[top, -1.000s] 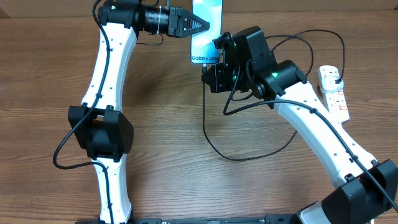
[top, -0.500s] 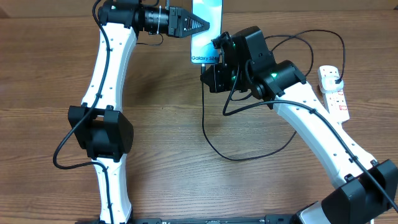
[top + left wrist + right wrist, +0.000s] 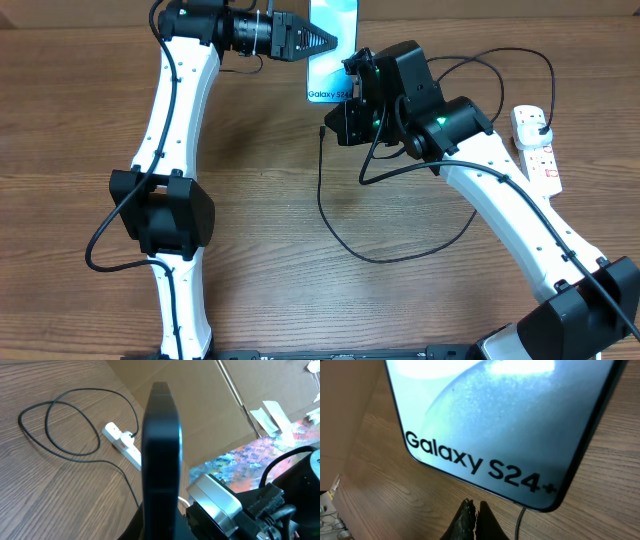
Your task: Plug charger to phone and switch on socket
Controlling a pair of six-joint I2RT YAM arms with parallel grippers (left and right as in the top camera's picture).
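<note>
Reaching sideways | left claw [image 3: 326, 40] gripping phone [image 3: 335, 70] | right claw [image 3: 474, 519] pinched closed

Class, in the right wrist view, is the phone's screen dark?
No, the phone has a lit light blue screen reading Galaxy S24+ near its lower edge.

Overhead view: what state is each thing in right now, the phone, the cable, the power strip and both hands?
Phone: screen lit, facing up, gripped by the left hand.
Cable: tip loose near the phone's bottom edge, apparently not plugged in.
Power strip: the cable's white plug is in; switch position too small to tell.
Left hand: shut on the phone.
Right hand: shut, empty.
</note>
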